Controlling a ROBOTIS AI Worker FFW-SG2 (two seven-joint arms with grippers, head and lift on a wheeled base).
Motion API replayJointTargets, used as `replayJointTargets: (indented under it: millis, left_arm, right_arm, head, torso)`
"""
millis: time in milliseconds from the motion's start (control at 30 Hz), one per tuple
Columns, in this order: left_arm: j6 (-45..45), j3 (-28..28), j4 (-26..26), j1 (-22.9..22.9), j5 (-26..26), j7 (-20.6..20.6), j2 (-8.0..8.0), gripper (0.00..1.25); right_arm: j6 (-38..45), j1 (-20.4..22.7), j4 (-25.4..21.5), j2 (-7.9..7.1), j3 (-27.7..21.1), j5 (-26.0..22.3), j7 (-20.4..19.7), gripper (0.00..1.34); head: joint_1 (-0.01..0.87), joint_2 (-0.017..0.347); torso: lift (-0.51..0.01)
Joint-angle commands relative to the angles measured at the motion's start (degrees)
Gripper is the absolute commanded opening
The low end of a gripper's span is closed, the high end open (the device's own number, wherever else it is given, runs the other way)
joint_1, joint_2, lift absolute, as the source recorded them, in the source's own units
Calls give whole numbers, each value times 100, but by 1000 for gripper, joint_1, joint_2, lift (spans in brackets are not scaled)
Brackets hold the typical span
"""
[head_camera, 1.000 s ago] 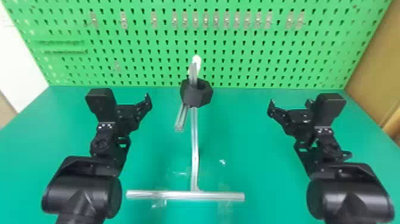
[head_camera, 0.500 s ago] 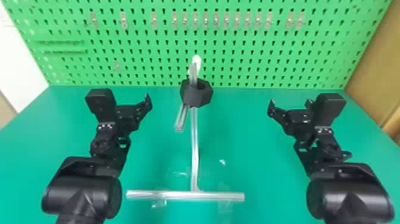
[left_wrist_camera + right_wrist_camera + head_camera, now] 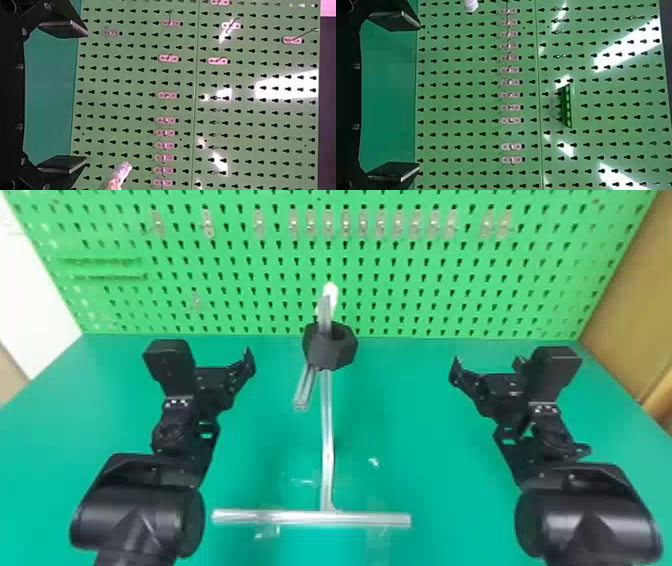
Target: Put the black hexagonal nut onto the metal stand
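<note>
Head view, and we see the black hexagonal nut (image 3: pixel 322 352) up at the metal stand (image 3: pixel 327 430), between our left gripper (image 3: pixel 248 361) and right gripper (image 3: pixel 455 371), touching neither; both wrist views show us fingers spread wide apart.

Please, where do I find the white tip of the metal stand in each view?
Head view: white tip above the black nut.
Left wrist view: tip near the picture's edge.
Right wrist view: tip at the edge.
Shared landmark: green pegboard's row of clips.
</note>
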Motion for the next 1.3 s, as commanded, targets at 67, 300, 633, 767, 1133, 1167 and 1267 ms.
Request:
replayJointTargets:
  millis: [67, 300, 633, 767, 1133, 1167, 1267]
  left_arm:
    - [-9, 0, 0, -15, 3, 0, 0, 1091]
    - [-9, 0, 0, -15, 3, 0, 0, 1091]
    - [-9, -9, 0, -6, 11, 0, 0, 1091]
    - [-9, -9, 0, -6, 11, 0, 0, 1091]
    - [-9, 0, 0, -15, 20, 0, 0, 1091]
    - [-9, 0, 0, -15, 20, 0, 0, 1091]
    - [-9, 0, 8, -6, 20, 0, 0, 1091]
  right_arm:
    - [0, -19, 0, 9, 6, -6, 0, 1270]
    - [0, -10, 0, 0, 6, -6, 0, 1270]
    - [0, -10, 0, 9, 6, -15, 0, 1270]
    - [0, -10, 0, 9, -3, -15, 0, 1270]
    - [0, -10, 0, 9, -3, -15, 0, 1270]
    - [0, -10, 0, 9, -3, -15, 0, 1270]
    - [0, -10, 0, 0, -3, -15, 0, 1270]
  head:
    - [693, 81]
    - [693, 81]
    - [693, 81]
    - [693, 81]
    - [693, 81]
    - [693, 81]
    - [693, 81]
  torso:
    - [-1]
    - [-1]
    - [-1]
    - [-1]
    - [-1]
    - [-1]
    - [-1]
